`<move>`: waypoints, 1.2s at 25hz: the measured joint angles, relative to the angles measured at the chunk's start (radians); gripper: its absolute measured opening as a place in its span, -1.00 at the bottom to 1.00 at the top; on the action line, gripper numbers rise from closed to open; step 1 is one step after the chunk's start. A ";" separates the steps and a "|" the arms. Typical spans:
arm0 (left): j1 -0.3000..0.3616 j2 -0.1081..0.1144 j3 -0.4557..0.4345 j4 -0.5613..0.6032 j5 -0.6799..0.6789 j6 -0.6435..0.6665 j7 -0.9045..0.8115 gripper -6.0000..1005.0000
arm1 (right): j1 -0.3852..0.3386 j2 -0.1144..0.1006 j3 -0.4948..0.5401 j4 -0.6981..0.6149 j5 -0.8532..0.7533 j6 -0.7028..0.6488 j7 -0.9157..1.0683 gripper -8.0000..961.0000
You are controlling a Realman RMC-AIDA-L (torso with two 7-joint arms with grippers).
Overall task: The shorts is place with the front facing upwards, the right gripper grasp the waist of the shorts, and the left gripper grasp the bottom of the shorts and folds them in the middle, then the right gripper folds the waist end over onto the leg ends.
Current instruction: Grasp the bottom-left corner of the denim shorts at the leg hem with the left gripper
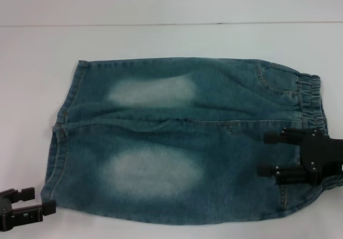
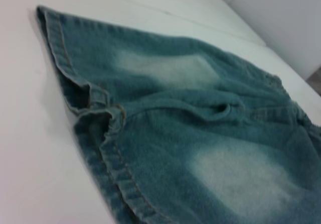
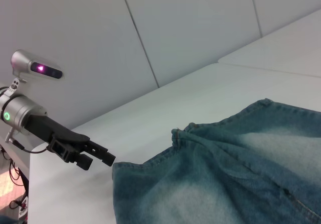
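Note:
The shorts (image 1: 177, 137) lie flat on the white table, front up, with the ruched waist (image 1: 313, 97) at the right and the leg ends (image 1: 64, 110) at the left. My right gripper (image 1: 269, 154) is over the near part of the waist end, open, its fingers pointing left across the denim. By the near left corner of the shorts, my left gripper (image 1: 38, 200) is open just off the near leg hem (image 1: 51, 169). The right wrist view shows the left gripper (image 3: 98, 156) beside the hem corner (image 3: 118, 171). In the left wrist view the two leg hems (image 2: 65, 58) lie close below.
The white table (image 1: 161, 40) reaches well beyond the shorts toward the far edge and a pale wall (image 1: 171, 0). A narrow strip of table (image 1: 21, 142) lies left of the hems. The robot's left wrist camera (image 3: 37, 68) shows in the right wrist view.

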 joint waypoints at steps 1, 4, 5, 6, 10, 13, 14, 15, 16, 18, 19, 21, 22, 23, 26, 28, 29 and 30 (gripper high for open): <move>-0.005 -0.001 0.000 0.000 0.008 -0.003 0.000 0.81 | 0.000 0.000 0.000 0.000 0.000 0.000 0.000 0.93; -0.014 -0.001 0.002 -0.006 0.017 -0.011 -0.001 0.80 | 0.001 0.000 -0.001 0.000 0.000 -0.001 0.001 0.93; -0.016 -0.002 0.004 -0.007 0.018 -0.012 -0.001 0.80 | 0.001 0.001 -0.001 0.000 0.000 -0.001 0.001 0.93; -0.020 -0.003 0.007 -0.009 0.022 -0.013 -0.001 0.80 | 0.001 0.001 -0.001 0.000 0.000 -0.001 0.001 0.93; -0.029 -0.006 0.009 -0.010 0.028 -0.014 -0.001 0.79 | 0.002 0.001 0.000 0.000 0.000 -0.001 0.001 0.93; -0.031 -0.006 0.009 -0.010 0.029 -0.014 -0.002 0.79 | 0.002 0.000 0.000 0.000 0.000 -0.001 0.001 0.93; -0.031 -0.006 0.008 -0.010 0.029 -0.014 -0.002 0.79 | 0.002 0.000 0.000 0.001 0.000 -0.001 0.001 0.93; -0.032 -0.006 0.008 -0.010 0.029 -0.014 -0.002 0.79 | 0.002 0.001 0.000 0.001 0.000 -0.001 0.001 0.93; -0.033 -0.006 0.008 -0.011 0.029 -0.014 -0.002 0.79 | 0.002 0.000 0.000 0.001 0.000 -0.001 0.002 0.93; -0.036 -0.006 0.013 -0.014 0.029 -0.014 -0.002 0.78 | 0.002 0.000 0.000 0.001 0.000 -0.001 0.002 0.93; -0.038 -0.006 0.018 -0.016 0.029 -0.014 -0.002 0.78 | 0.002 0.000 0.000 0.001 -0.001 -0.001 0.003 0.93; -0.040 -0.006 0.032 -0.021 0.032 -0.017 -0.002 0.78 | 0.003 0.000 -0.001 0.001 -0.001 -0.001 0.006 0.93; -0.040 -0.006 0.035 -0.022 0.034 -0.019 -0.004 0.78 | 0.003 0.000 -0.001 0.001 -0.002 -0.001 0.007 0.93; -0.041 -0.006 0.037 -0.023 0.038 -0.022 -0.005 0.78 | 0.003 0.000 -0.001 0.001 -0.002 -0.001 0.007 0.93; -0.043 -0.006 0.037 -0.024 0.044 -0.026 -0.012 0.77 | 0.003 0.000 -0.001 0.000 -0.002 -0.001 0.007 0.93; -0.043 -0.006 0.034 -0.022 0.047 -0.027 -0.017 0.77 | 0.002 0.000 0.000 0.000 -0.002 -0.001 0.006 0.93; -0.043 -0.006 0.032 -0.021 0.048 -0.029 -0.020 0.77 | 0.002 0.000 0.000 0.000 -0.003 -0.001 0.005 0.93; -0.043 -0.006 0.031 -0.020 0.048 -0.030 -0.022 0.77 | 0.002 0.000 -0.001 0.000 -0.003 -0.001 0.005 0.93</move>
